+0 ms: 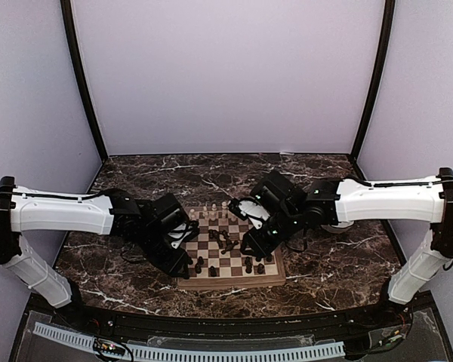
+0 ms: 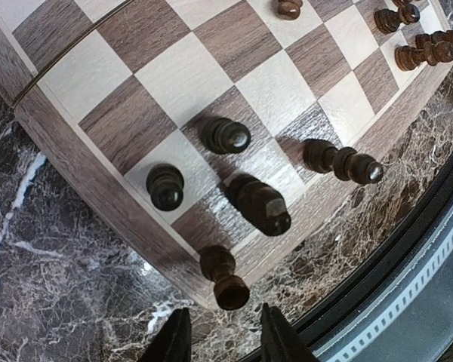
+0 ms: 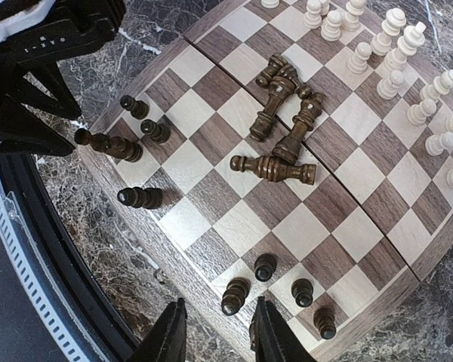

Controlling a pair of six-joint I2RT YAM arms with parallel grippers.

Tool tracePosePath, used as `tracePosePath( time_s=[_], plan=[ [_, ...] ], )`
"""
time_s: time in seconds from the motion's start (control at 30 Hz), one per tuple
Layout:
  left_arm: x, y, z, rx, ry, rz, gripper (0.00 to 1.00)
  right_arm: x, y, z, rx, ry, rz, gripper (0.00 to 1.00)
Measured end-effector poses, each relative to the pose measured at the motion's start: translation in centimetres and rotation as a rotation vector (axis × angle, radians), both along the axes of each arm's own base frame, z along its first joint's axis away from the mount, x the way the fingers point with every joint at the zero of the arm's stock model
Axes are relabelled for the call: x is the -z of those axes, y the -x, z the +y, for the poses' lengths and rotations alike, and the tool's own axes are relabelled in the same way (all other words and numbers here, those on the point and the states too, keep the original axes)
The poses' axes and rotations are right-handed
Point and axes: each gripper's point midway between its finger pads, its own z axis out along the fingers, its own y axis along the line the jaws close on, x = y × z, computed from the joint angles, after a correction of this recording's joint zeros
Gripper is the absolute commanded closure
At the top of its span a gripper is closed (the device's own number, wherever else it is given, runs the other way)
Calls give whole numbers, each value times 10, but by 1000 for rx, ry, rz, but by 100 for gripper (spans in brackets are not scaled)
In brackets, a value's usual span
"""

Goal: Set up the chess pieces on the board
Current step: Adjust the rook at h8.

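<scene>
The board (image 1: 230,283) lies mid-table between both arms. Dark chess pieces stand at its near corners, and several lie toppled in a heap (image 3: 283,113) at its centre. Cream chess pieces (image 3: 392,45) line the far rows. My left gripper (image 2: 225,343) is open over the marble just off the board's (image 2: 174,75) corner. A dark piece (image 2: 225,277) stands on that corner just beyond its fingertips, with nothing between them. My right gripper (image 3: 215,339) is open at the board's (image 3: 287,226) near edge, with a dark piece (image 3: 235,296) just ahead of its tips.
More dark pieces (image 2: 225,136) stand close to the left gripper, and one (image 2: 343,162) leans near the rim. The table's black near edge (image 2: 408,264) and a white slotted strip (image 1: 189,351) run behind both grippers. The left arm (image 3: 30,75) fills the right wrist view's top left corner.
</scene>
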Motion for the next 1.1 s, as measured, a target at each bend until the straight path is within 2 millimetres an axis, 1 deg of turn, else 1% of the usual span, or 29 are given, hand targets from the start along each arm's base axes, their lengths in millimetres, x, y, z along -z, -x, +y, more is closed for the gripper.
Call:
tracePosePath(
  time_s=[0.23, 0.5, 0.73, 1.1],
  plan=[
    [1, 1, 1, -6, -3, 6, 71, 1, 0, 0, 0, 1, 1, 68],
    [11, 1, 1, -5, -31, 25, 76, 1, 0, 0, 0, 1, 1, 68],
    [15, -5, -7, 8, -33, 21, 79, 1, 0, 0, 0, 2, 1, 68],
    [16, -10, -12, 28, -36, 4, 83, 2, -1, -1, 3, 6, -3, 68]
  ],
)
